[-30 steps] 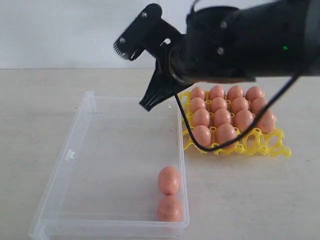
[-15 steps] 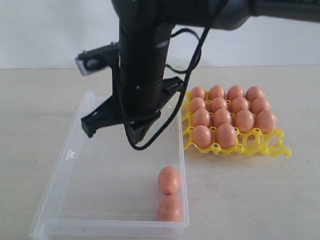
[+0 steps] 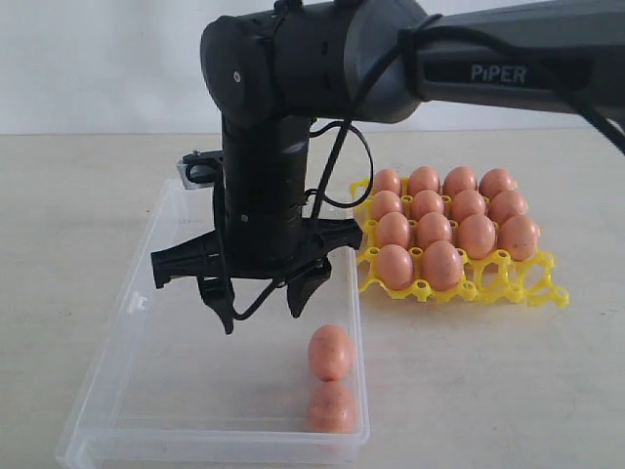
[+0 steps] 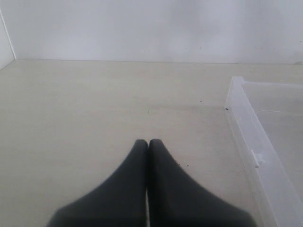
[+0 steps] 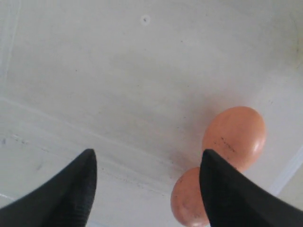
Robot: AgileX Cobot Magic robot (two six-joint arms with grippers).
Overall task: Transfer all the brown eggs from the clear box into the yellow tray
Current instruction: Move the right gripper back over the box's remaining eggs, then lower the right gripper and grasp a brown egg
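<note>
Two brown eggs [image 3: 330, 352] [image 3: 330, 407] lie one behind the other by the near right corner of the clear box [image 3: 146, 278]. Several more fill the yellow tray [image 3: 518, 285] to its right. My right gripper [image 3: 262, 311] hangs open and empty over the middle of the box, pointing down, just left of and above the two eggs. In the right wrist view the gripper [image 5: 147, 158] frames the bare box floor [image 5: 142, 71], and both eggs [image 5: 234, 135] [image 5: 187, 198] lie beside and partly behind one finger. My left gripper [image 4: 147, 143] is shut and empty over bare table.
The box's rim with its small latch tab [image 4: 257, 158] lies off to one side of the left gripper. A black cable [image 3: 332, 181] loops down beside the right arm's wrist. A pale wall stands behind the table.
The right arm has swung from above the tray to over the box, turned downward and dropped lower. Its jaws have gone from shut to open. The eggs have not moved.
</note>
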